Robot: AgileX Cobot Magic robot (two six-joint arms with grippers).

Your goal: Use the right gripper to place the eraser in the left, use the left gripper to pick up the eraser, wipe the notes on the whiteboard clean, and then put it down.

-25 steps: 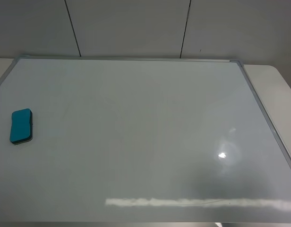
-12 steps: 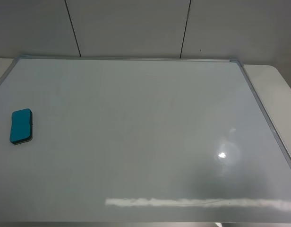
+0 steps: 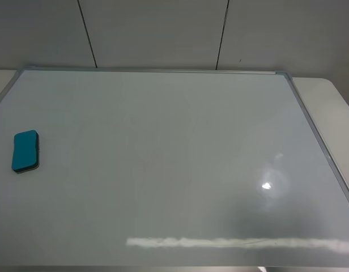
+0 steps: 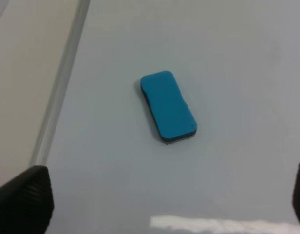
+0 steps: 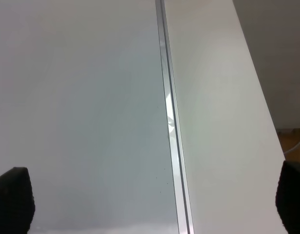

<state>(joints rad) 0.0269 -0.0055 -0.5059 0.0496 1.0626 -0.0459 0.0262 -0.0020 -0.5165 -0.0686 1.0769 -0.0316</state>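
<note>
The teal-blue eraser (image 3: 25, 151) lies flat on the whiteboard (image 3: 174, 170) near its left edge; no gripper shows in the exterior high view. In the left wrist view the eraser (image 4: 168, 107) lies ahead of my left gripper (image 4: 159, 195), whose black fingertips (image 4: 26, 200) stand wide apart and empty, well clear of it. My right gripper (image 5: 150, 200) is open and empty above the board's silver right frame (image 5: 169, 117). No notes show on the board.
The board lies on a pale table (image 3: 327, 96) that shows past its right frame and also in the right wrist view (image 5: 223, 122). A grey panelled wall (image 3: 163, 34) stands behind. The table's edge and floor show at far right in the right wrist view.
</note>
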